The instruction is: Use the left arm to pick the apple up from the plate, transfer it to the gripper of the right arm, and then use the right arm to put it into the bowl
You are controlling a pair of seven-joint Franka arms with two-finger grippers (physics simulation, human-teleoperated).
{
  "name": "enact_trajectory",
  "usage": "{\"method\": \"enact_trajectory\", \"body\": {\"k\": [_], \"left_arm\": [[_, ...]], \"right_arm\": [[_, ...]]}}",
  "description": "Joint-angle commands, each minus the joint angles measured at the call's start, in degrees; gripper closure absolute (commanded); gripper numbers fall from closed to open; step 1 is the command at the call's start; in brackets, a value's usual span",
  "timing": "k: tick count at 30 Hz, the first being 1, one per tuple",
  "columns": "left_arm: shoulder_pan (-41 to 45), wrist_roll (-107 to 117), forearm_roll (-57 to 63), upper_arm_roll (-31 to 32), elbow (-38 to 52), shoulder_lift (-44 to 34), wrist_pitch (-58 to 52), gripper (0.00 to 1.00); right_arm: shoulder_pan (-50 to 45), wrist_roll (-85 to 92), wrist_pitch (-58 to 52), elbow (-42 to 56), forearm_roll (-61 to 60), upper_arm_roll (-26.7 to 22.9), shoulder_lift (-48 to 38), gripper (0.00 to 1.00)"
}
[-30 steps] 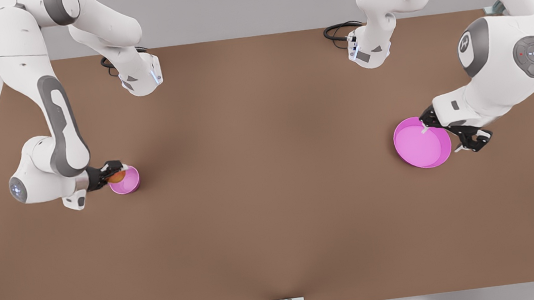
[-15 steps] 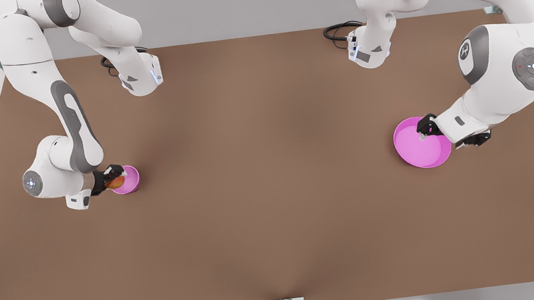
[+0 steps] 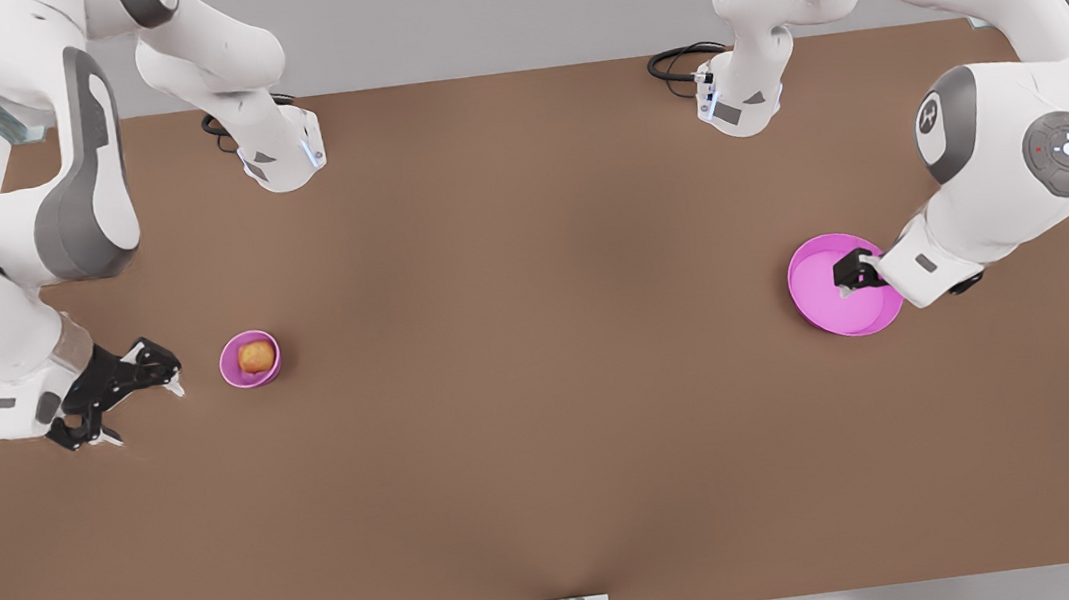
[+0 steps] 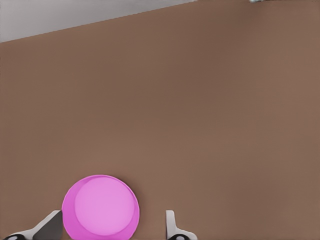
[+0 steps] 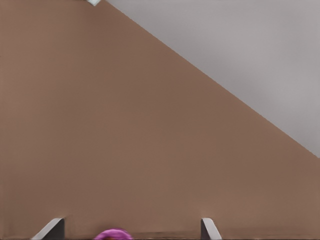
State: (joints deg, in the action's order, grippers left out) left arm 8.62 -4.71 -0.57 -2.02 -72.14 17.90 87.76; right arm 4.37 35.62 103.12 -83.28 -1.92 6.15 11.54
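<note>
The apple (image 3: 255, 356) sits in the bowl (image 3: 249, 360) on the surface (image 3: 545, 389) — nothing left to carry. The right hand (image 3: 125, 402), empty with fingers spread wide, hangs just beside the bowl, on the front view's left. The left hand (image 3: 855, 271), also spread and empty, hovers over the plate (image 3: 832, 306) — far across.

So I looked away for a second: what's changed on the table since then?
The right gripper let go of the apple, now lying in the bowl, and pulled back open toward the front view's left. The left gripper drew in over the plate. Bowl and plate stayed put.
</note>
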Motion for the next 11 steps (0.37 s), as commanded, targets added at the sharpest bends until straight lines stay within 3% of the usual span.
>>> {"method": "enact_trajectory", "body": {"k": [1,4,7,11], "left_arm": [[0.00,8.84,0.04,0.00,0.33,0.03,0.04,0.00],[0.00,8.84,-0.05,0.09,0.33,0.03,0.04,0.00],[0.08,8.84,-0.05,0.09,0.33,0.03,-0.05,0.00],[0.08,8.84,-0.05,0.09,0.33,0.03,0.04,0.00]], "right_arm": [[0.20,-37.64,-11.19,-3.10,2.80,0.53,-3.96,0.00],[-1.21,-40.09,-11.09,-4.88,6.05,0.71,-6.53,0.01],[-0.85,-39.84,-11.27,-5.32,2.80,-2.72,-8.46,0.00],[-1.65,-40.63,-9.87,-4.53,2.53,-2.90,-5.47,0.00]]}}
